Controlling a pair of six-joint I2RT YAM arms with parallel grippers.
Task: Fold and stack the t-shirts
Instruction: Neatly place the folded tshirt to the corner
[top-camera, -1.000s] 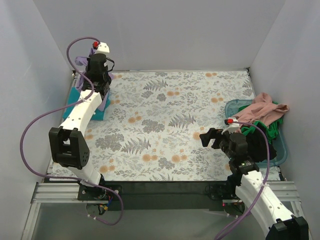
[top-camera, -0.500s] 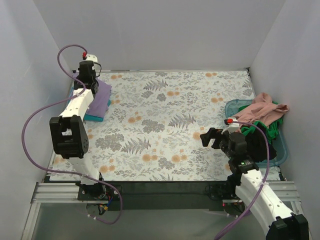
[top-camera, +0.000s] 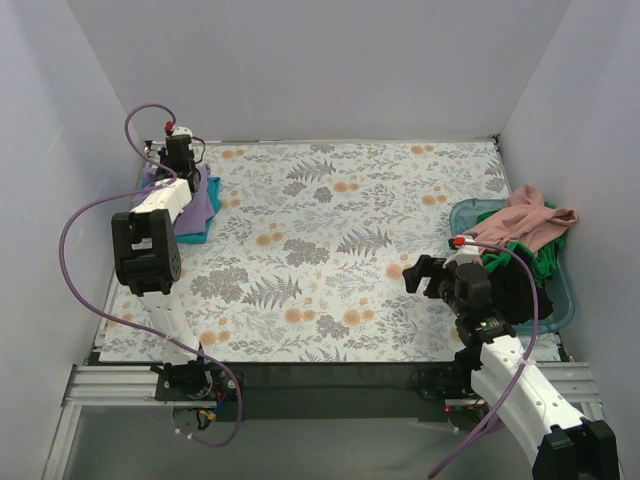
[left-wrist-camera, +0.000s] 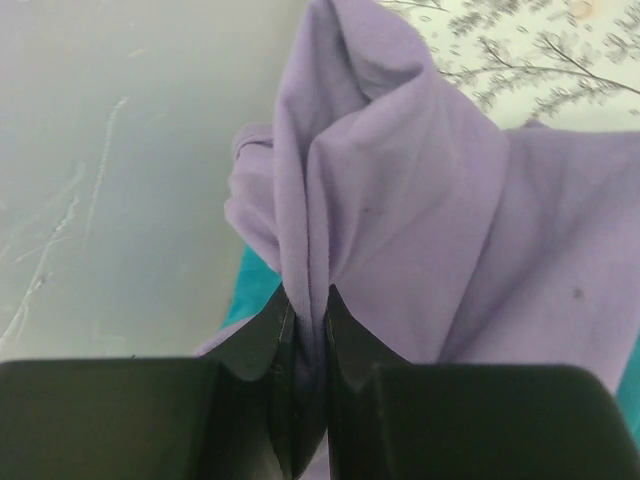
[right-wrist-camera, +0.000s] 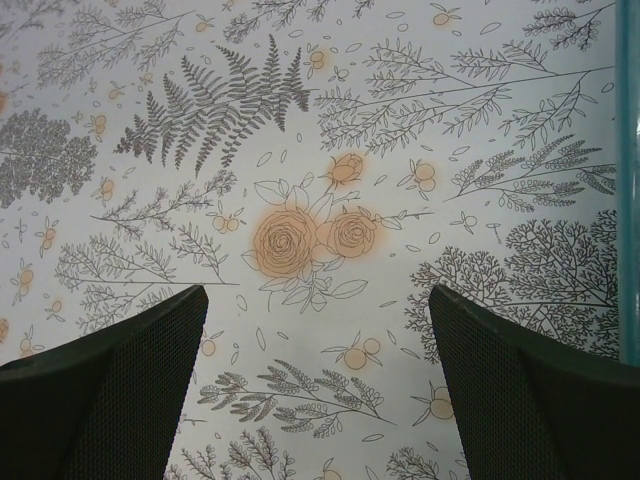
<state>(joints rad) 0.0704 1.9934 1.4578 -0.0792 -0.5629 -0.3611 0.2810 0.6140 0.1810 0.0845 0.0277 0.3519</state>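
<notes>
Pinching the lavender t-shirt at ten o'clock, left fingers clamp tight; right fingers hover spread at four o'clock.

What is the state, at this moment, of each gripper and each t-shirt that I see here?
left gripper, shut on lavender t-shirt
right gripper, open, empty
lavender t-shirt, pinched into a ridge, on teal t-shirt
teal t-shirt, flat, under it
salmon-pink t-shirt, crumpled, atop tub pile
green t-shirt, crumpled in tub
black t-shirt, crumpled in tub
</notes>
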